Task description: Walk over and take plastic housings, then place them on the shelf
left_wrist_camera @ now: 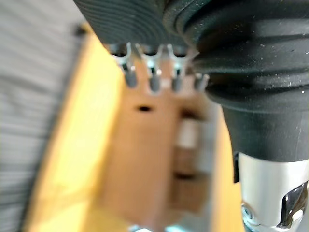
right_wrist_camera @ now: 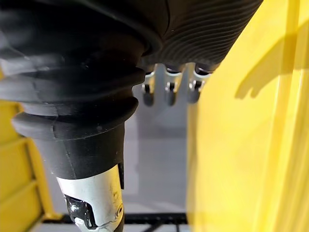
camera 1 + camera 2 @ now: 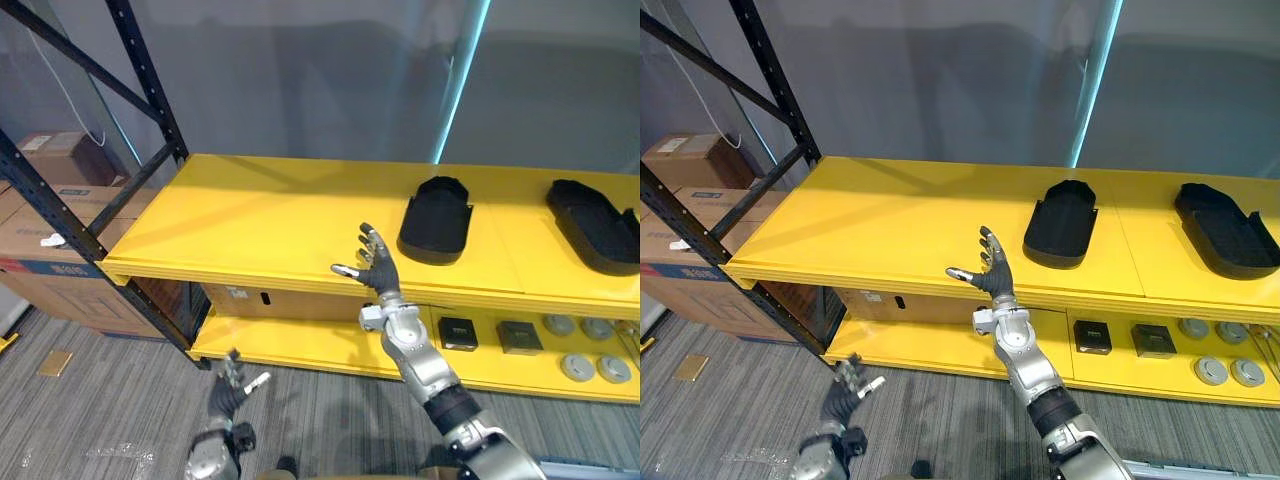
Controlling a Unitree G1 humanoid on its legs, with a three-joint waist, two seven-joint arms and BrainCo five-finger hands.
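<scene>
At the far left, cardboard boxes (image 3: 55,235) are stacked behind the dark steel rack frame (image 3: 150,90). My left hand (image 3: 226,397) hangs low over the grey carpet floor (image 3: 110,400), fingers loosely spread and holding nothing.

Above it runs the yellow shelf (image 3: 260,220). Its left half is bare, and a brown box (image 3: 262,298) is tucked underneath.

My right hand (image 3: 380,270) is raised in front of the shelf's front edge, fingers splayed wide and empty. I judge that such a spread suits a free hand, not one gripping a load.

Just to its right, the first black plastic housing (image 3: 437,220) lies flat on the shelf, apart from my fingers. The second housing (image 3: 595,225) lies farther right, well apart from the first. The spacing probably lets each one rest fully on the board. Both task pieces are on the shelf, so that part looks done.

Below them, the lower shelf (image 3: 300,345) carries small black square parts (image 3: 459,332) and grey discs (image 3: 580,365). Behind everything stands a plain grey wall (image 3: 300,70) with a thin teal light strip (image 3: 460,80).
</scene>
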